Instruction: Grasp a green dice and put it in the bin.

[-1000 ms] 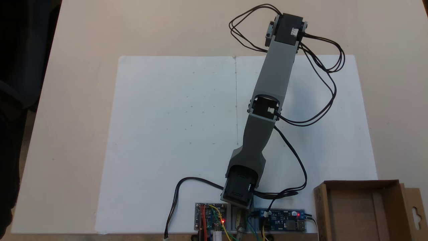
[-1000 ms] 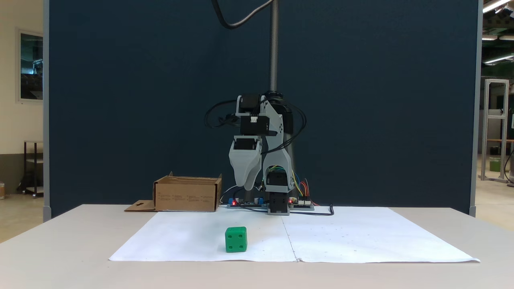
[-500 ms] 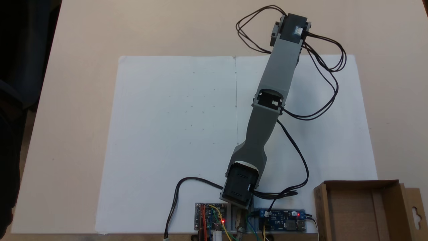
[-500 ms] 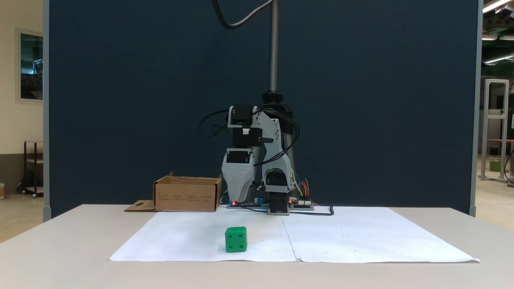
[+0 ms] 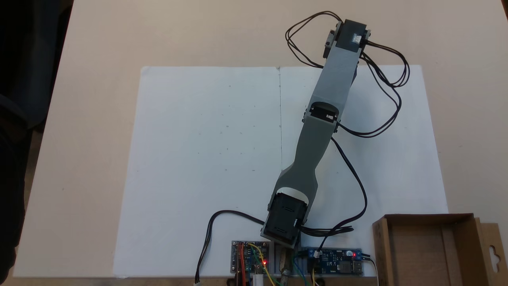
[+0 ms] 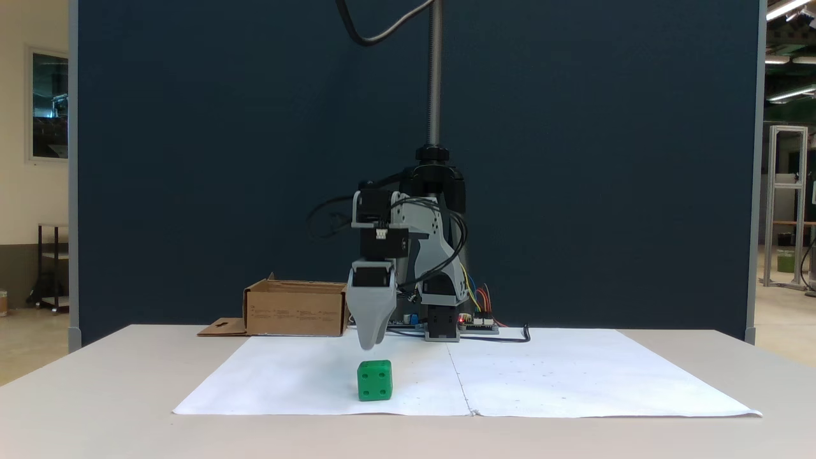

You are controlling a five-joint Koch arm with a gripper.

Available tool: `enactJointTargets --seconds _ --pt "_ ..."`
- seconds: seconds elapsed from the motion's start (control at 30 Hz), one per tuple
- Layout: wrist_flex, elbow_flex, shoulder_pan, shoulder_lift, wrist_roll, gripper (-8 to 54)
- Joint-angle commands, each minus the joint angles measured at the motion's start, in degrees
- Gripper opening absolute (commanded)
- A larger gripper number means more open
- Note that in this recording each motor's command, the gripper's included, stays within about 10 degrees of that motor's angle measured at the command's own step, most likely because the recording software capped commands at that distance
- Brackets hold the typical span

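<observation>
The green dice (image 6: 374, 380) sits on the white paper sheet (image 6: 574, 376) near its front edge in a fixed view, showing a four-pip face toward the camera. The gripper (image 6: 370, 341) hangs tip-down just above the dice at about its 12 o'clock, apart from it. One tapered grey tip partly hides the other, so whether the jaws are parted or closed cannot be told. In a fixed view from above, the grey arm (image 5: 317, 131) stretches from its base toward 1 o'clock across the sheet, covering the dice beneath its far end. The cardboard bin (image 5: 432, 250) stands at the base's 3 o'clock there, open side up, its hang-hole flap (image 5: 493, 252) folded outward. Circuit boards (image 5: 335, 260) with red lights lie beside the base.
</observation>
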Motion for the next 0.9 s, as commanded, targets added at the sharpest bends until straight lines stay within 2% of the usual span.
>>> enactJointTargets --seconds 0.0,0.87 --pt "4.0 -3.3 0.2 0.7 -6.2 41.7" --pt "-8.0 -3.3 -0.9 -4.0 -7.4 41.6"
